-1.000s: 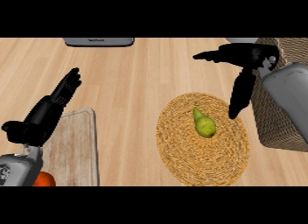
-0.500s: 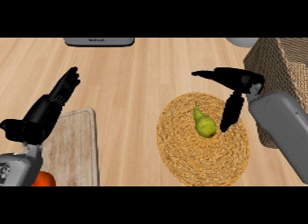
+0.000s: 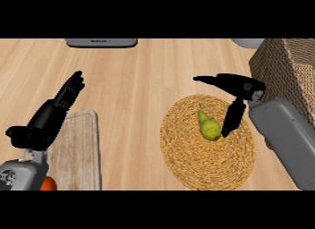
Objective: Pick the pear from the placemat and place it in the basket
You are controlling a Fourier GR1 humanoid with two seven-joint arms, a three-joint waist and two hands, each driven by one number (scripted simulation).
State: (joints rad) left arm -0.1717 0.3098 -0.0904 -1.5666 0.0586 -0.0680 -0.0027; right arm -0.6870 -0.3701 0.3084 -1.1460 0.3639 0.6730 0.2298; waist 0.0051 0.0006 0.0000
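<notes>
**A:** Where is the working hand, and what are its fingers doing?

**B:** The black right hand (image 3: 243, 89) hangs over the far right part of the round woven straw placemat (image 3: 206, 136). Its fingers are spread: the long fingers point left, and the thumb reaches down just beside the small green pear (image 3: 210, 127). They are not curled round the fruit, and whether they touch it I cannot tell.

**A:** So how far along is the task?

**B:** Early, by my judgement. The pear lies on the placemat, near its middle, stem end pointing away. Grasping, lifting and carrying are all left. The brown wicker basket (image 3: 293, 74) stands at the right edge, just beyond the placemat.

**A:** And the other hand?

**B:** The black left hand (image 3: 54, 109) rests at the left, fingers straight and pointing up, above a pale wooden cutting board (image 3: 78, 150).

**A:** What of the surroundings?

**B:** A light wood-grain tabletop (image 3: 134, 85). A grey flat object (image 3: 100, 42) sits at the far edge, something orange (image 3: 49, 183) peeks out at lower left.
</notes>
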